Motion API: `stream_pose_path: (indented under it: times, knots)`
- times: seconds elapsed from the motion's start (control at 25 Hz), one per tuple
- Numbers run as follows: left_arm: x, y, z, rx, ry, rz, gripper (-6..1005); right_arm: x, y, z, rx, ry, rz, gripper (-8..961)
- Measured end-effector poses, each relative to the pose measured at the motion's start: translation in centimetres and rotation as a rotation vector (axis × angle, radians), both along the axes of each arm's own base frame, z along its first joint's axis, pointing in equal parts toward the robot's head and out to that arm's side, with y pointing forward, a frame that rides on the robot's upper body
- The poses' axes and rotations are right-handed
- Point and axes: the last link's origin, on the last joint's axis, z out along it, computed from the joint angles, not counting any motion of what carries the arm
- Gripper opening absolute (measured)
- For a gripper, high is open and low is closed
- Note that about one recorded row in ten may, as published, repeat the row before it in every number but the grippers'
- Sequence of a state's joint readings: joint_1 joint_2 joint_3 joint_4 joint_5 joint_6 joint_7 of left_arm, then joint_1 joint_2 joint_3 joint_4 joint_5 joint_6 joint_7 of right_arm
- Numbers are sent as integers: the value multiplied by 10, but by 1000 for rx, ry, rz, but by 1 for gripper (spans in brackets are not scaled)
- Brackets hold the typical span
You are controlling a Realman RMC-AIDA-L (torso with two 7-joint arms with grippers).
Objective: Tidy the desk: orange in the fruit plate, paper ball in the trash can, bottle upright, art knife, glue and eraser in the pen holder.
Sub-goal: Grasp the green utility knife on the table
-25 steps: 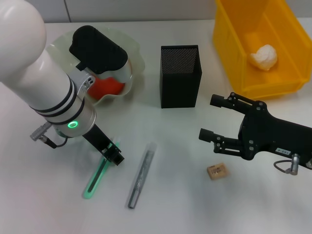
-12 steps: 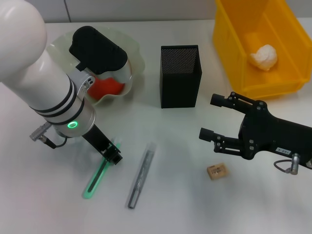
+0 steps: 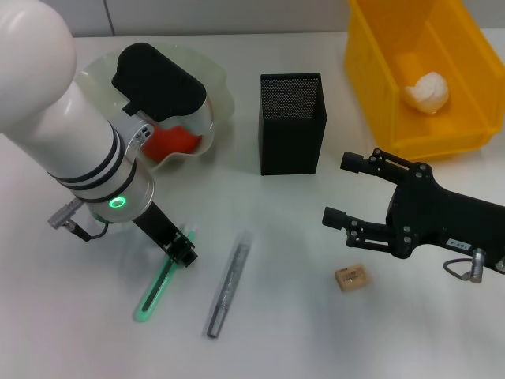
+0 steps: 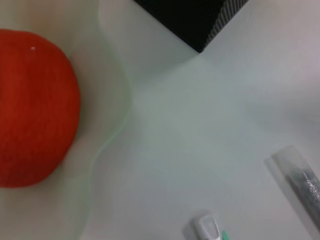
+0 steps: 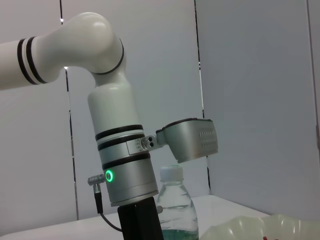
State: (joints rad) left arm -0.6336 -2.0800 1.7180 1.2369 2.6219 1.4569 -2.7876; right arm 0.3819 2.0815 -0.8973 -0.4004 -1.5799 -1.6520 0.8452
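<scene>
On the desk point(image 3: 300, 339), the left gripper point(image 3: 180, 253) is down at the upper end of the knife point(image 3: 158, 288), which lies slantwise at about 7 o'clock from the holder point(image 3: 291, 123); whether its fingers are spread or closed on the knife cannot be told, since only the dark tip shows in the head view. At 11 o'clock from that gripper the plate point(image 3: 219, 87) sits partly behind the left arm, with the orange point(image 3: 172, 140) inside it; the left wrist view shows the orange point(image 4: 35, 107) lying within the wavy rim of the plate point(image 4: 107, 145). Just at 3 o'clock from the knife lies the glue point(image 3: 229, 284), apart from it and roughly parallel. The holder stands upright at the middle. At 5 o'clock from it the right gripper point(image 3: 347, 193) hovers with its fingers point(image 3: 359, 164) spread wide and nothing between them. The eraser point(image 3: 352, 277) lies just at 6 o'clock from that gripper. At 2 o'clock from the holder the can point(image 3: 371, 71) holds the ball point(image 3: 427, 92). In the right wrist view the bottle point(image 5: 176, 207) stands upright, next to the left arm.
</scene>
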Motion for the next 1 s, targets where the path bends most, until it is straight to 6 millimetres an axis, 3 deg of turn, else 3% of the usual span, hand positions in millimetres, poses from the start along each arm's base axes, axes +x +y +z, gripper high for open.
stream_pose_path:
  times: [0.76,1.0]
  knots:
    - [-1,1,-2,-16,19,7,350,0,0,0,1,1,-1,827]
    - [1,1,-4,-25,27,-5,246,0,0,0,1,1,-1,826]
